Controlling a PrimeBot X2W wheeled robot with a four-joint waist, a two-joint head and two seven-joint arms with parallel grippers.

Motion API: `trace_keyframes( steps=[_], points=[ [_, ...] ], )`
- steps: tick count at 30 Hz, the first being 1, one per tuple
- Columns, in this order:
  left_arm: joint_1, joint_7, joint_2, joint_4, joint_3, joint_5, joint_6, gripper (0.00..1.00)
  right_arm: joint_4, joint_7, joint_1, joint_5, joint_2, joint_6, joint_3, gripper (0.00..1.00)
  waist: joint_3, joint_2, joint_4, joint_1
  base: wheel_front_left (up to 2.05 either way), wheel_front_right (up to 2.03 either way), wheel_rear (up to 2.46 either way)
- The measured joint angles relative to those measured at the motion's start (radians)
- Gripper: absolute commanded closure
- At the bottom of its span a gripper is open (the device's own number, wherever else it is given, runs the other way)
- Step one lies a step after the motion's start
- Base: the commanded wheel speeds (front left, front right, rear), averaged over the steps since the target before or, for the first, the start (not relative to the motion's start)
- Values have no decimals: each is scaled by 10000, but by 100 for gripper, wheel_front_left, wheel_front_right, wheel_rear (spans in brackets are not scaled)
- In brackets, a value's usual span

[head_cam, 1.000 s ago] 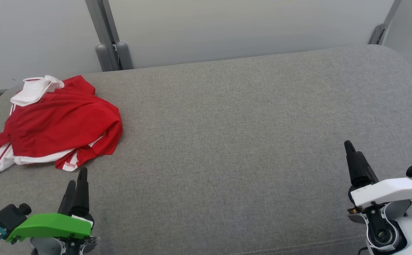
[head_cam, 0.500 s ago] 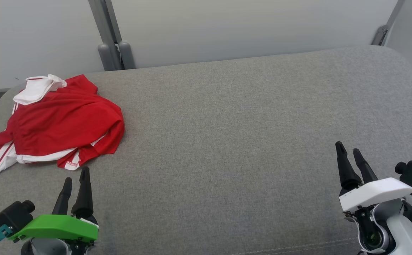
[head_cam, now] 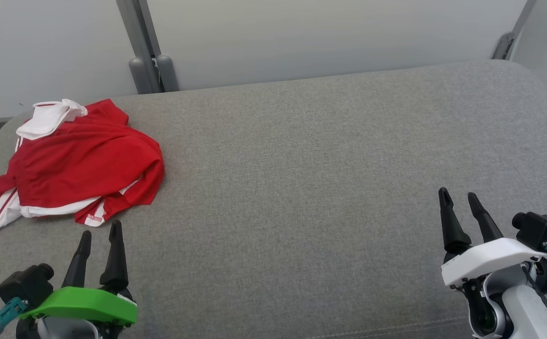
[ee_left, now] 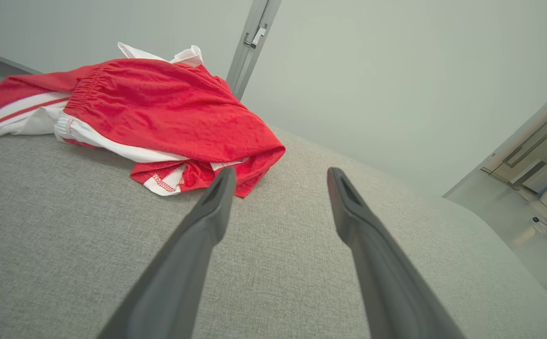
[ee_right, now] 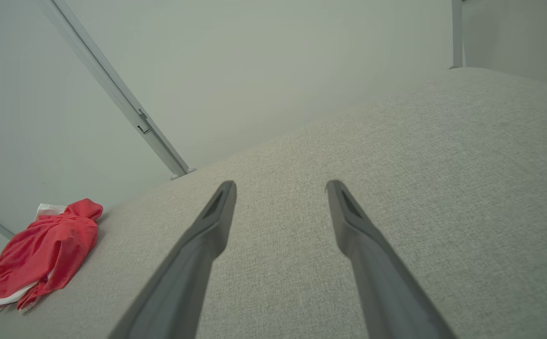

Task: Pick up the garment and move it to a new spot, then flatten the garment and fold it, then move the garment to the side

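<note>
Where the grey fabric cushion rounds off at its far-left corner, the garment lies in a crumpled heap. It is a pair of red shorts with white side stripes, and a white piece of lining is turned out at the far end. It rests wholly on the cushion, close to the rear-left edge, and neither arm touches it.

Just in front of the heap, the left tool points at the near hem with its two dark fingers spread and nothing between them. In the left wrist view, a fold of hem with white trim and red stitching lies just beyond the left fingertip, near it but apart. The tips do not touch the cushion. A green cover sits on that wrist, with a small black camera at its left.

Behind the garment and slightly to its right, a grey post rises against the pale wall.

At the lower right, well apart from the garment, the right tool points up the cushion, its fingers likewise spread and holding nothing. A white cover caps that wrist. In the right wrist view the garment shows small at the far lower left. Furthest right, a metal bracket is fixed at the wall's corner.
</note>
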Motion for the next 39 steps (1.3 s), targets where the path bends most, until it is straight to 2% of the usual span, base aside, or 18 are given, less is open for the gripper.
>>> trace_keyframes(
  steps=[7,30,39],
  points=[
    [34,-265,-12,-81,48,1170,-2,0,-69,-194,0,-1058,2,-167,121,0,6,0,-66,0,0,0,0],
    [324,-903,-81,-36,642,4044,-2,0,-46,-813,64,-3417,-109,-263,-138,0,61,0,-85,0,0,0,0],
    [358,-909,-128,-35,761,4136,-35,0,-63,-853,64,-3540,-111,-230,-276,0,109,0,-107,0,0,0,0]
  ],
)
